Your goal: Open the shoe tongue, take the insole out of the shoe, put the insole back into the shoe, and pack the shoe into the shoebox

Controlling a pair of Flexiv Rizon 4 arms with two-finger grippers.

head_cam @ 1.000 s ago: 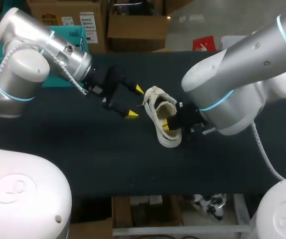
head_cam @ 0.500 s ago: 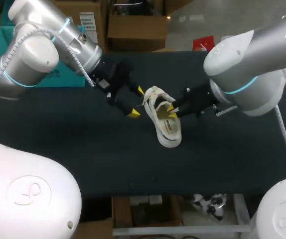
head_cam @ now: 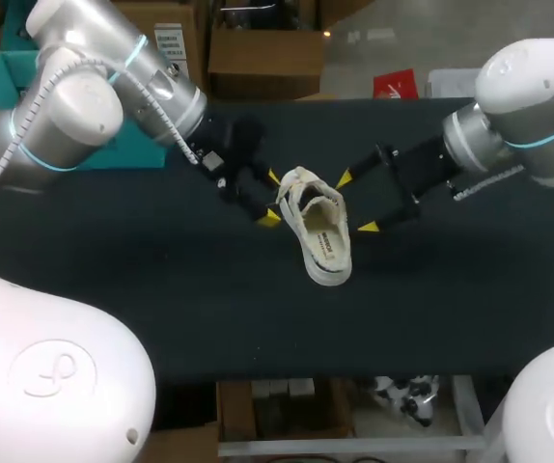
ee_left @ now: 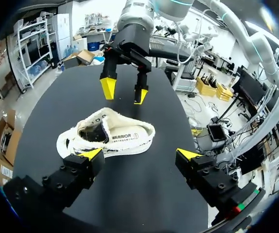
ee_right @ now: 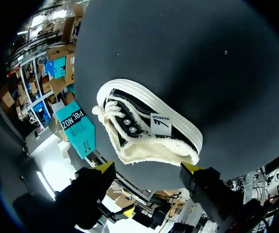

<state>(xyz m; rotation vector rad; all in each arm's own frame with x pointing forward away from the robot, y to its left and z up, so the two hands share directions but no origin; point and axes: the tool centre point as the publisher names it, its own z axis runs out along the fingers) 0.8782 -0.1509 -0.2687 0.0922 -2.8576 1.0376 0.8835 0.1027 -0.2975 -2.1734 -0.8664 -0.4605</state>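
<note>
A cream-white sneaker [head_cam: 318, 230] lies on the black table [head_cam: 161, 289], its opening turned up toward the head camera. My left gripper [head_cam: 271, 198] stands open just left of its laced end, nothing between the fingers. My right gripper [head_cam: 355, 204] is open just right of the shoe, clear of it. In the left wrist view the shoe [ee_left: 105, 138] lies ahead of my left gripper [ee_left: 139, 154], one fingertip [ee_left: 92, 154] close to its rim, and the right gripper [ee_left: 125, 92] is beyond it. In the right wrist view the shoe [ee_right: 149, 128] lies ahead of the open right gripper [ee_right: 149, 168].
A teal shoebox [head_cam: 127, 154] sits at the table's far left, mostly hidden behind my left arm; the right wrist view shows it [ee_right: 78, 128] beyond the shoe. Bare black table lies in front of the shoe and to its right.
My right gripper came up out of the shoe, opened and drew back to the right. The left gripper moved in a little toward the shoe. The shoe stayed in place.
</note>
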